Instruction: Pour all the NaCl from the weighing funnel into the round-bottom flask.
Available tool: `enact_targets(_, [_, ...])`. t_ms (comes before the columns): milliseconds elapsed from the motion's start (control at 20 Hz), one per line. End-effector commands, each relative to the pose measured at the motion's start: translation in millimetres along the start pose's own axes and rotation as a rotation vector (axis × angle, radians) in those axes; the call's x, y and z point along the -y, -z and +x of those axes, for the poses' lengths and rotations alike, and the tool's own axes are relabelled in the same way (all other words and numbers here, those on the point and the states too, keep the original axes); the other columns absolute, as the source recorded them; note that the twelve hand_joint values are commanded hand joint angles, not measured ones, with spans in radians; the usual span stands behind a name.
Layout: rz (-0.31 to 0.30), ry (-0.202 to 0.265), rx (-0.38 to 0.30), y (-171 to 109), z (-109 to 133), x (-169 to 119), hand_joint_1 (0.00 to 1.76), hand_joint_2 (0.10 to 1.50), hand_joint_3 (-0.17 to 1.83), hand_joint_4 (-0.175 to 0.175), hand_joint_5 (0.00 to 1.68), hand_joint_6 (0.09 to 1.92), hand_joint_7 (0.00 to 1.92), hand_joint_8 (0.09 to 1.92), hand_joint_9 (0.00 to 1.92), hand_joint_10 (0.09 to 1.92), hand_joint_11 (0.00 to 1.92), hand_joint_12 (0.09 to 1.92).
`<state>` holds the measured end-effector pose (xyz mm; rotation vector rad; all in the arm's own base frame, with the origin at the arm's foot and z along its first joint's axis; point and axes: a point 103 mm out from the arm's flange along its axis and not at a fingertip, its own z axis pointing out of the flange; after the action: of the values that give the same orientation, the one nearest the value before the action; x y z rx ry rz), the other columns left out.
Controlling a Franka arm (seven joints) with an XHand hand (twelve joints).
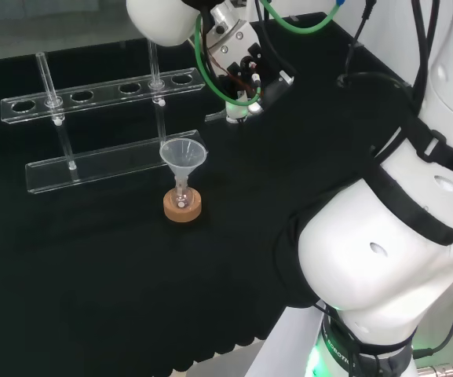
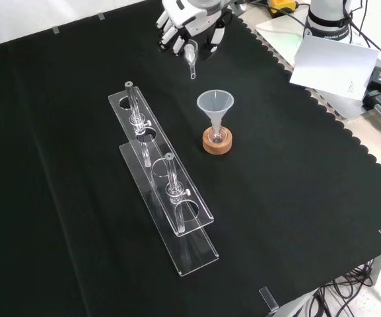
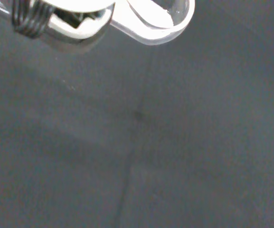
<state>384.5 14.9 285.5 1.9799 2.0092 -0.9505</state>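
A small round-bottom flask (image 2: 216,135) sits upright in a cork ring (image 2: 216,144) near the middle of the cloth. A clear conical funnel (image 2: 215,104) stands in its neck. The hand (image 2: 189,25) hangs above the cloth farther back in the front view, apart from the flask. Its fingers are curled round a clear weighing funnel (image 2: 191,58), whose narrow end points down. In the head view the hand (image 1: 244,69) is to the right of and beyond the conical funnel (image 1: 183,155) and cork ring (image 1: 182,208). The wrist view shows the weighing funnel's rim (image 3: 161,23) beside a finger (image 3: 61,21) over bare cloth.
A clear plastic rack with two plates, the upper one holed, stands left of the flask in the front view, with glass tubes (image 2: 171,175) standing in it. The scalloped cloth edge (image 2: 348,142) runs along the right, with white paper (image 2: 332,63) and cables beyond it.
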Motion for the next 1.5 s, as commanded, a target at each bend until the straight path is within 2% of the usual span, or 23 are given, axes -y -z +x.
enact_targets(50, [-0.003,0.003,0.01,5.0,10.5,9.7,1.09,0.7,0.66,0.175,1.18,0.84,0.62,0.63,0.95,0.36,0.73,1.11])
enact_targets(200, [-0.014,0.005,0.004,0.3,8.6,16.7,1.09,0.7,0.66,0.175,1.18,0.84,0.62,0.63,0.95,0.36,0.73,1.11])
enact_targets(450, [0.004,0.03,0.056,1.8,20.9,20.1,1.09,0.7,0.66,0.175,1.18,0.84,0.62,0.63,0.95,0.36,0.73,1.1])
enact_targets(650, [-0.011,0.047,0.059,1.4,25.7,20.8,1.09,0.69,0.66,0.175,1.18,0.84,0.62,0.63,0.95,0.36,0.73,1.1])
enact_targets(1050, [-0.014,0.057,0.092,1.3,32.4,26.2,1.09,0.69,0.66,0.175,1.18,0.84,0.61,0.63,0.95,0.35,0.73,1.1])
enact_targets(1250, [-0.023,0.068,0.143,6.9,40.4,26.6,1.09,0.69,0.66,0.175,1.18,0.84,0.61,0.63,0.95,0.35,0.73,1.1])
enact_targets(1500, [-0.015,0.075,0.159,5.6,46.0,23.4,1.09,0.69,0.66,0.175,1.18,0.84,0.6,0.63,0.95,0.35,0.73,1.1])
